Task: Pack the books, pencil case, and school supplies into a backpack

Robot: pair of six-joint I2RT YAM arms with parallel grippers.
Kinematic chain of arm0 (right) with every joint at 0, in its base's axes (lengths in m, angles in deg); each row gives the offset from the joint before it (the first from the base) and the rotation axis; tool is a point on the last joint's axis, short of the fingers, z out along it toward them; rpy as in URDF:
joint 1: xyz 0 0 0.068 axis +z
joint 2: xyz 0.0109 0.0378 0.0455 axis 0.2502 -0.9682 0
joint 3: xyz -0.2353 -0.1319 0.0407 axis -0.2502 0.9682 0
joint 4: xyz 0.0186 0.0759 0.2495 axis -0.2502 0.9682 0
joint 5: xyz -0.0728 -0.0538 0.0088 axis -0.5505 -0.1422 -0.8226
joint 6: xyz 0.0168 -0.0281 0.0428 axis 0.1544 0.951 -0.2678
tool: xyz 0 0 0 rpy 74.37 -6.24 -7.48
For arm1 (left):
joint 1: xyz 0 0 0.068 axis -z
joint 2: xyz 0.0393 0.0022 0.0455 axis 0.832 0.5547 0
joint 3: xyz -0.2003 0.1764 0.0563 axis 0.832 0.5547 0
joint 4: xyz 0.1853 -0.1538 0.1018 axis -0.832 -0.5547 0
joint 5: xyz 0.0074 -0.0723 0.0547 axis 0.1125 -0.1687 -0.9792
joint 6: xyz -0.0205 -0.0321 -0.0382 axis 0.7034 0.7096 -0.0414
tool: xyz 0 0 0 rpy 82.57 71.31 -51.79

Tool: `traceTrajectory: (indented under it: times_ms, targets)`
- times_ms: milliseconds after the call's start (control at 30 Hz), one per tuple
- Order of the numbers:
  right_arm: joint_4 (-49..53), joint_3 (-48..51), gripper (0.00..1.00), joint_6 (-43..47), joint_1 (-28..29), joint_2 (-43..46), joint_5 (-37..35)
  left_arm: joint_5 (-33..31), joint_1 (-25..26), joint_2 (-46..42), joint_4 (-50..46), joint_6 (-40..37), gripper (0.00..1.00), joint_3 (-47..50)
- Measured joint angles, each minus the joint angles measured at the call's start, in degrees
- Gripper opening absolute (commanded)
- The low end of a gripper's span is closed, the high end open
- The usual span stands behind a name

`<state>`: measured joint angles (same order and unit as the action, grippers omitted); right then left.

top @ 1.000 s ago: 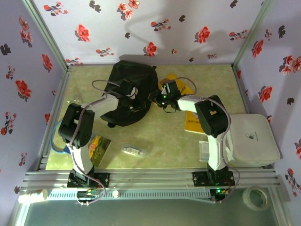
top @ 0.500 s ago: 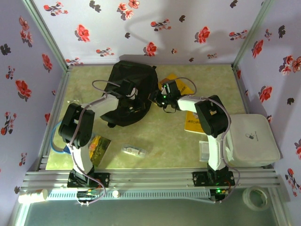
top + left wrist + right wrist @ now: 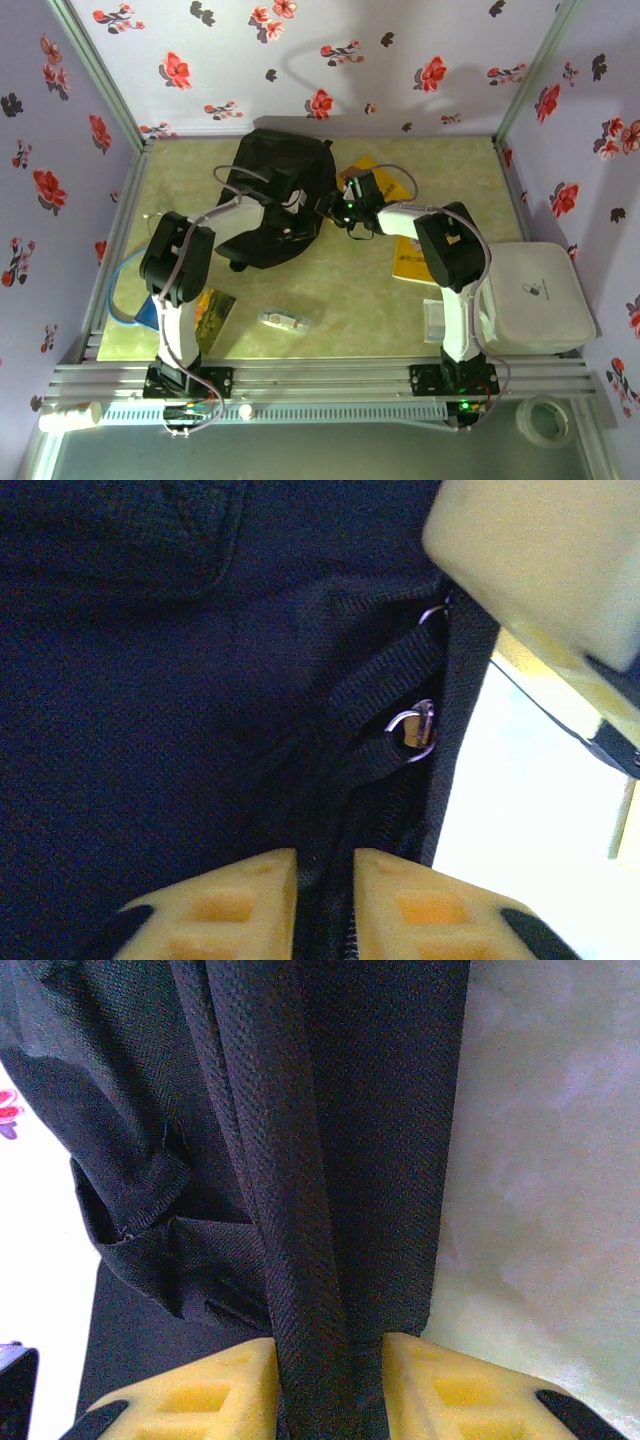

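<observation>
**Both jaws take hold at the backpack's right rim; nothing is packed yet**

Left jaws: drawn in to a slim gap filled by black webbing of the backpack (image 3: 262,165), so they pinch it. 2 metal zip pulls (image 3: 415,730) lie just ahead of the fingertips (image 3: 230,900).

Right jaws: clamped on a thick fold of the same black fabric, with bare table (image 3: 550,1160) alongside.

Change over the last second: the left arm (image 3: 235,212) has swung across the backpack toward its right side and its jaws have narrowed. The right arm (image 3: 400,215) has kept both place and grip. The 2 sets of jaws now stand close together.

Reading: with 2 holds near the zip, the step in hand is probably parting or unzipping the opening, which must come before any loading.

The backpack lies at the far middle of the table. All the items are outside it:

- 1 yellow book (image 3: 362,168) is just right of the backpack, near the far edge.
- 1 yellow book (image 3: 405,258) lies toward the right edge, partly under the right arm.
- The blue book (image 3: 212,312) is at the near-left corner.
- The pencil case (image 3: 285,320) is by the middle of the near edge.
</observation>
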<state>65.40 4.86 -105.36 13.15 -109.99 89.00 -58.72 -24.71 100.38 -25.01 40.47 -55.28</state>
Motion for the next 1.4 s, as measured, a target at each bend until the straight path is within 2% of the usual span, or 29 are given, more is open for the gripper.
traceTrajectory:
  times_ms: [133, 833, 933, 1067, 1133, 1267, 1400]
  targets:
    - [0.0, 0.0, 0.29, 0.0, 0.0, 0.0, 0.0, -0.7, 0.0, 0.0, -1.1, -0.9, 0.05, -0.4]
    - [0.0, 0.3, 0.17, 0.0, 0.0, 0.0, -0.7, -2.4, 0.0, -4.8, -3.1, -2.3, 0.0, -0.6]
    - [-0.1, 0.5, 0.21, 0.2, 0.0, 0.0, -0.9, -2.4, 0.0, -4.8, -3.0, -2.3, 0.01, -0.6]
    - [-0.4, 1.2, 0.38, 1.2, -0.4, 0.0, 0.1, -2.4, 0.0, -4.8, -3.0, -2.3, 0.07, -0.6]
    - [0.1, 2.0, 0.44, 2.0, -0.8, 0.5, 1.4, -2.4, 0.0, -4.8, -3.0, -2.3, 0.09, -0.6]
    - [3.6, 3.2, 0.44, 4.9, -0.7, 3.3, 3.1, -2.8, 0.0, -4.8, -2.9, -2.0, 0.11, -0.4]
    - [6.6, 3.4, 0.36, 8.0, 0.6, 5.3, 4.4, -3.0, 0.0, -4.8, -2.8, -1.6, 0.13, 0.2]
